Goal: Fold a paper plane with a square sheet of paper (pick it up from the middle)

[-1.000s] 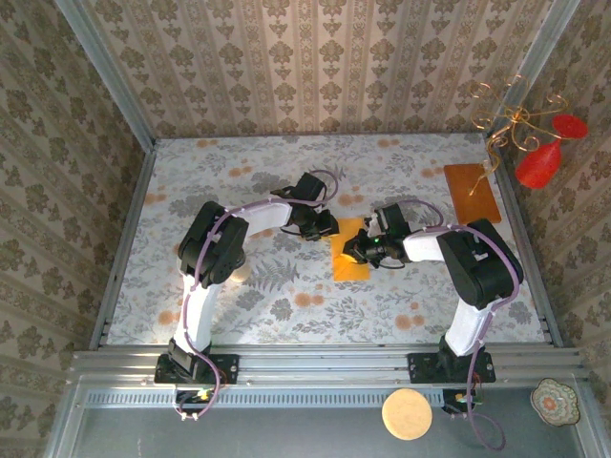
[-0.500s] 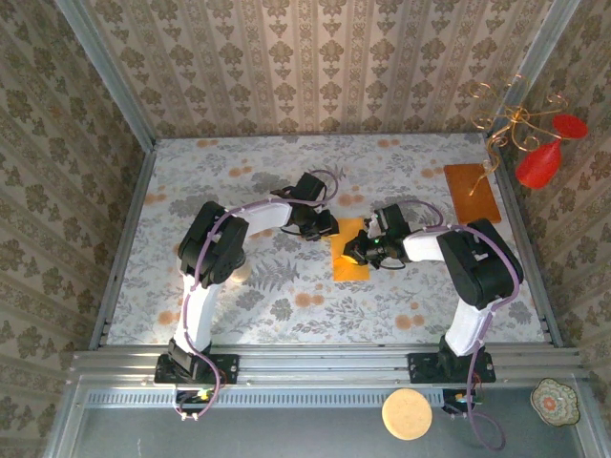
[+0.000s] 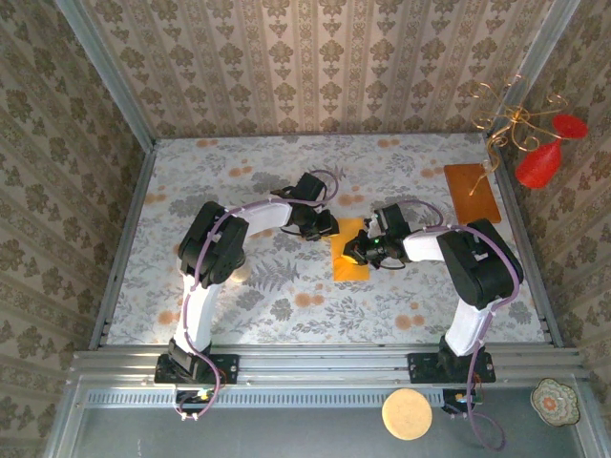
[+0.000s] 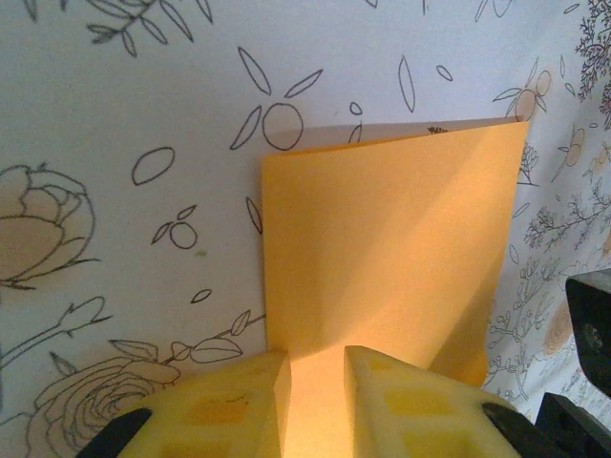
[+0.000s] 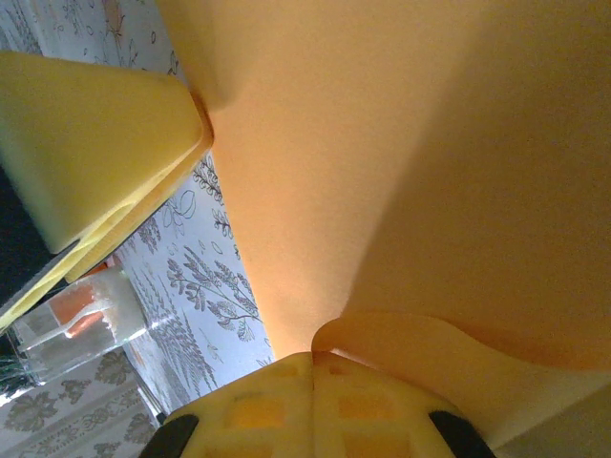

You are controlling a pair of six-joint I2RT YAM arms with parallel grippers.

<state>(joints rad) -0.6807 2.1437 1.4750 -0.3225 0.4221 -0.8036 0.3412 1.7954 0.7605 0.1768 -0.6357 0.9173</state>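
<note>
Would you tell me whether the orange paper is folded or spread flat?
Folded: the square sheet of paper looks rectangular, with a doubled far edge.

My right tool (image 5: 313, 367) sits below the square sheet of paper (image 5: 410, 143), its two yellow fingers pressed flat together on a curled lip of that sheet. The sheet's bright orange-yellow surface spreads above them and off to the right. At the sheet's upper left edge I see the left tool's yellow finger (image 5: 95, 143) touching the paper, and just left of the sheet, under that finger, lies the flower-printed worktop (image 5: 191, 277).
</note>
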